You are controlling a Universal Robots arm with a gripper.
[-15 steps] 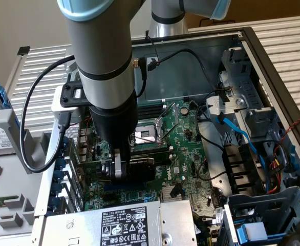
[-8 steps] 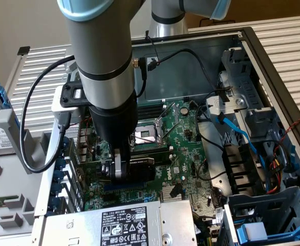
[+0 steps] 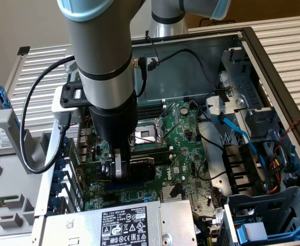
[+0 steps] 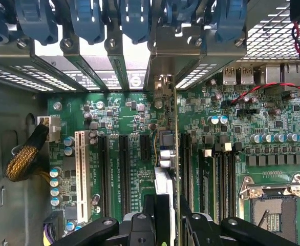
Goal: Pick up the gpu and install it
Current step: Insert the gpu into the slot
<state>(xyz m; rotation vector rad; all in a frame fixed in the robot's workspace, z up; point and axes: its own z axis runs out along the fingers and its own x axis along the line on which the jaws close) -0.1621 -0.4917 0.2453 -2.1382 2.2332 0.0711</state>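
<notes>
My gripper [image 3: 120,171] reaches down into the open computer case and is shut on the gpu [image 3: 142,167], whose black shroud sticks out toward the exterior view's right. In the wrist view the gpu [image 4: 164,154] shows edge-on between the jaws of the gripper [image 4: 163,221], standing upright on the large green motherboard [image 4: 129,113]. It lines up with a long black expansion slot between two others [image 4: 124,169]. Its silver end bracket [image 4: 165,61] sits against the rear slot openings. Whether the card's edge is fully down in the slot is hidden.
Blue retention latches [image 4: 88,20] line the rear slot wall. The CPU socket [image 3: 147,134] and memory slots [image 4: 221,179] lie close beside the card. A silver power supply [image 3: 124,225] borders the board in front. Blue and black cables [image 3: 237,130] and a drive cage [image 3: 262,215] crowd the exterior view's right.
</notes>
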